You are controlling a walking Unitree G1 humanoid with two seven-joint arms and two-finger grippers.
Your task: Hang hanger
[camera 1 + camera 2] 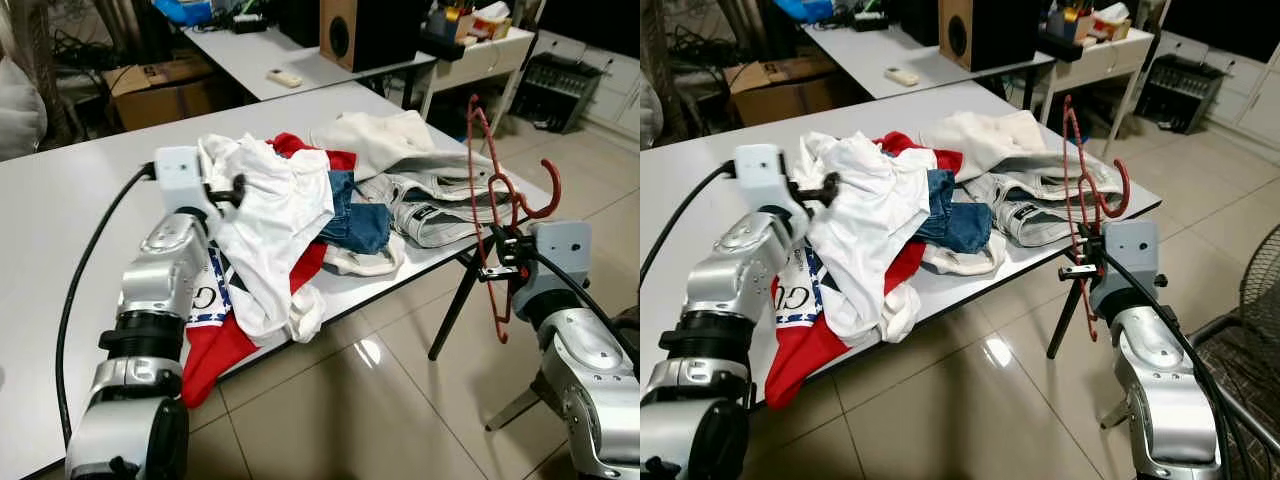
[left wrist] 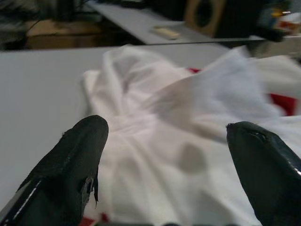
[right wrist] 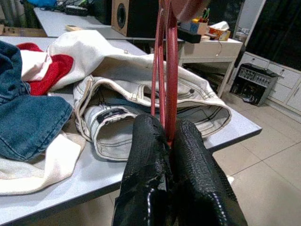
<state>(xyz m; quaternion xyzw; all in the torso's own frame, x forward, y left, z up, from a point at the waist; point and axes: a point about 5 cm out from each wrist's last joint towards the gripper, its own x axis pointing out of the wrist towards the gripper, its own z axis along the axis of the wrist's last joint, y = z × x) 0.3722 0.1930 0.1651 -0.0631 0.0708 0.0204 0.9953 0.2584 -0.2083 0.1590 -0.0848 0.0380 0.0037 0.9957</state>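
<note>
Right gripper [image 3: 168, 141] is off the table's near right corner, above the tiled floor [image 1: 330, 410]. Its two black fingers are pressed together, pinching the wire of a red hanger [image 1: 497, 200]. The hanger stands roughly upright in the grip, hook [image 1: 545, 190] curling out to the right, frame rising above the gripper and a lower end dropping below it. It is clear of the table edge, touching nothing else that I can see.

Left gripper [image 2: 164, 155] is over the grey table [image 1: 60, 200], at the left side of the clothes heap. Fingers [image 2: 70, 165] spread wide apart, white shirt [image 1: 275, 215] bunched just ahead of them and between them; whether they touch the cloth I cannot tell.

The heap: the white shirt on top, a red garment [image 1: 215, 350] hanging over the near edge, blue jeans [image 1: 355, 220] in the middle, pale grey jeans [image 1: 430, 205] towards the right, a cream garment [image 1: 375, 135] behind.

A second table beyond carries a wooden speaker [image 1: 345, 30] and a remote [image 1: 284, 77]. Cardboard box [image 1: 160, 90] on the floor between the tables.
</note>
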